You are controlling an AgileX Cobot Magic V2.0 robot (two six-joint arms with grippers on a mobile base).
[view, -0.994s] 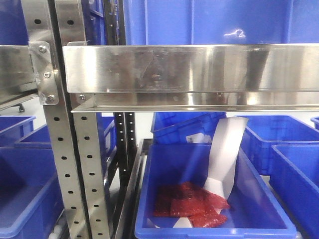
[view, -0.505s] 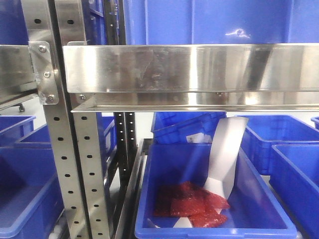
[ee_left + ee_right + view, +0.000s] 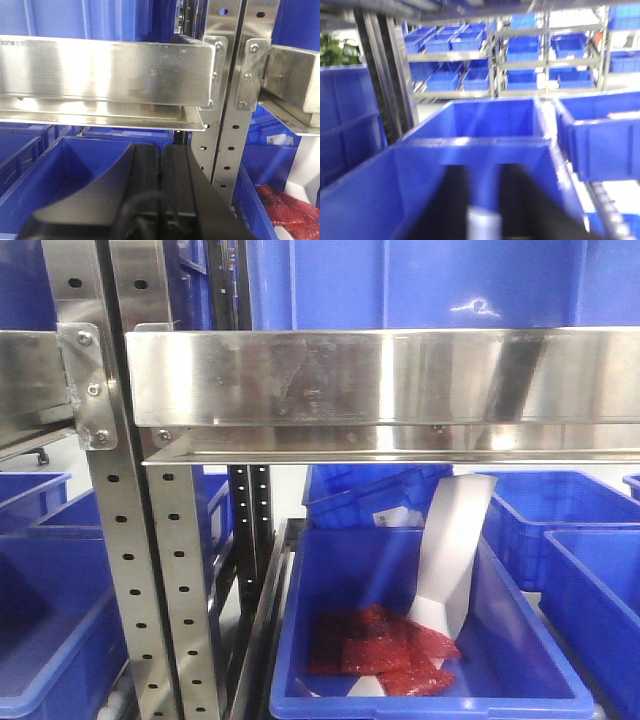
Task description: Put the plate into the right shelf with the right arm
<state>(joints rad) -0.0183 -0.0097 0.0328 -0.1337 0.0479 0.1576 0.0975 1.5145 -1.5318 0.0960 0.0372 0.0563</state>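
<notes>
**Status at the right shelf: rack, bins, jaws**

A steel shelf rack is seen in the front view. Its horizontal beam spans the frame and is bolted to a perforated upright post at the left. A large blue bin is carried above the beam.

Below the beam, an open blue bin is placed just right of the post, with further blue bins behind it and on both sides. A white folded sheet is leaned against the far right corner of this bin. Red packets are laid on the bin floor, touching the foot of the sheet.

The left gripper is shown in the left wrist view. It is held below the beam of the neighbouring shelf, over an empty-looking blue bin. Its jaws are pressed together, and nothing is seen between them.

The right gripper is shown in the blurred right wrist view, directed at the far wall of a blue bin. Its dark fingers are seen apart. A pale piece is seen in the gap at the lower edge.

Whether the jaws are clamped on this piece cannot be told. The plate cannot be identified with certainty in any view; the pale piece is the only candidate.
</notes>
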